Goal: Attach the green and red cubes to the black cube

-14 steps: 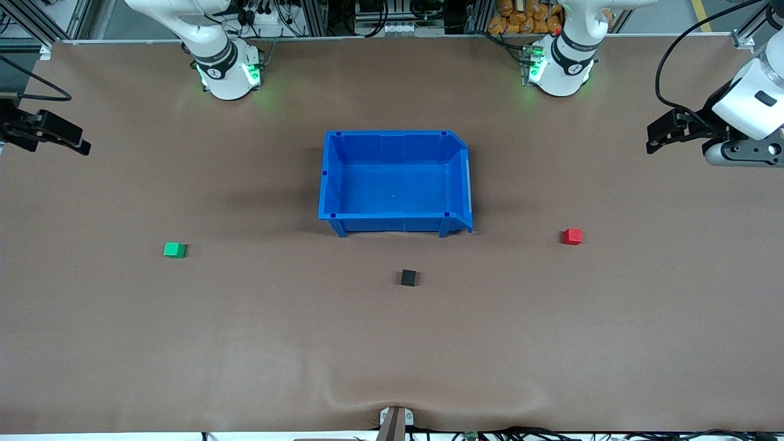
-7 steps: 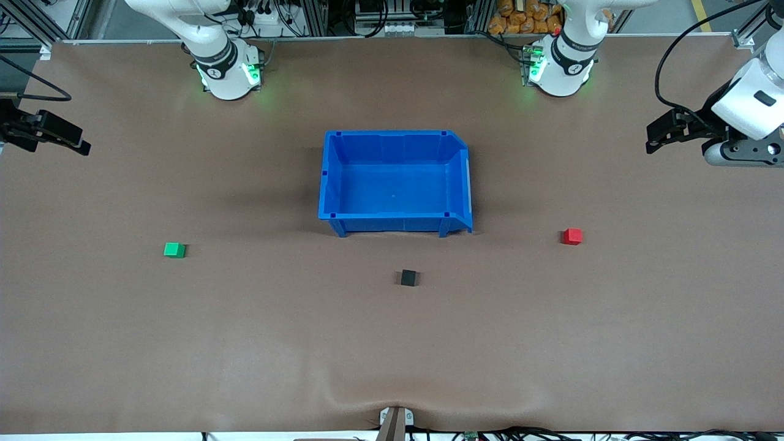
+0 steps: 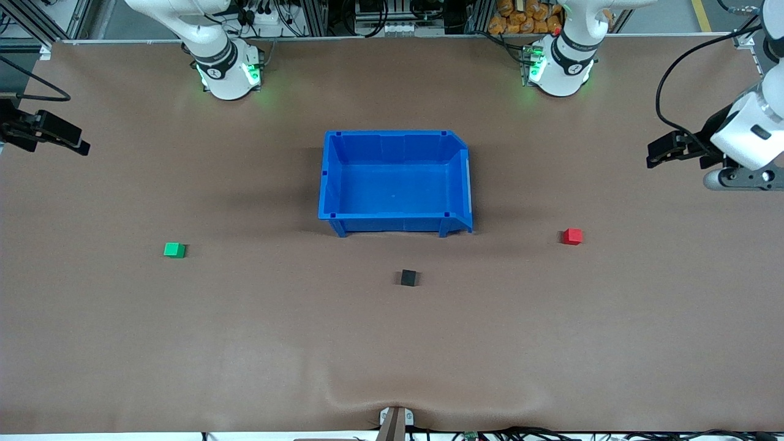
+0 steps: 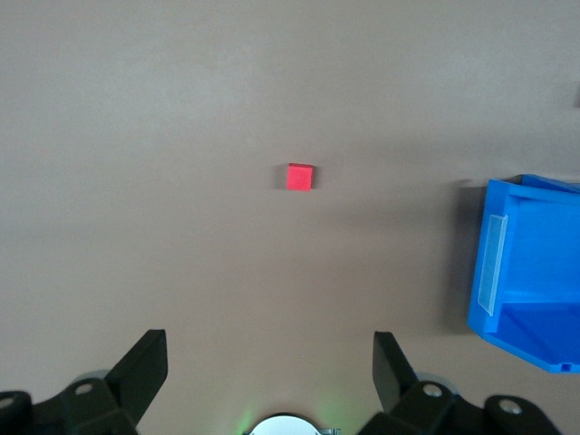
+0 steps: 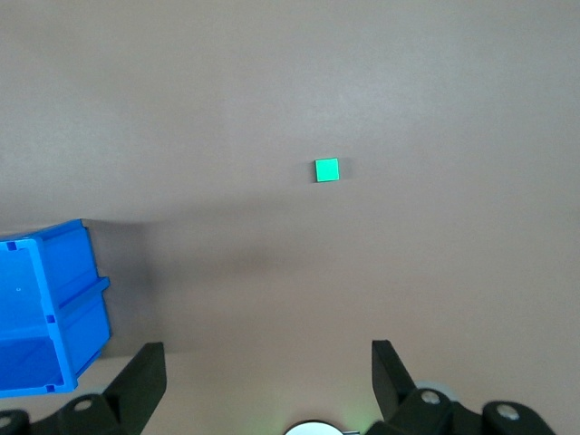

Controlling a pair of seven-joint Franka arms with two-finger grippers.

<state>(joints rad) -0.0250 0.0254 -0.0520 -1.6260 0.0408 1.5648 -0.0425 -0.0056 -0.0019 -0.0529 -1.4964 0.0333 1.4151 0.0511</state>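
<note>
Three small cubes sit apart on a wide brown table (image 3: 245,343), and nobody has a hand on any of them. Take the blue bin (image 3: 331,184) at mid-table as the centre of the clock, twelve o'clock toward the robots' bases. The black cube (image 3: 408,277) lies at six o'clock, just off the bin's near wall, nearer the front camera. The green cube (image 3: 174,249) is out around eight o'clock, well toward the right arm's end of the table. The red cube (image 3: 572,236) sits near four o'clock, toward the left arm's end. All three rest flat on the surface, well apart from each other.

The left gripper (image 3: 658,153) hangs over bare table at about three o'clock, fingers (image 4: 145,362) spread wide, nothing between them; its wrist view looks down on the red cube with a corner of the bin at the edge. The right gripper (image 3: 76,146) waits over the table's edge at nine o'clock, fingers (image 5: 145,372) wide too and empty, with the green cube showing below it in its wrist view.

The brown cover shows a ripple at the edge nearest the front camera. Past the bases, at twelve o'clock, stand metal framing, cables and a heap of orange items (image 3: 520,15).
</note>
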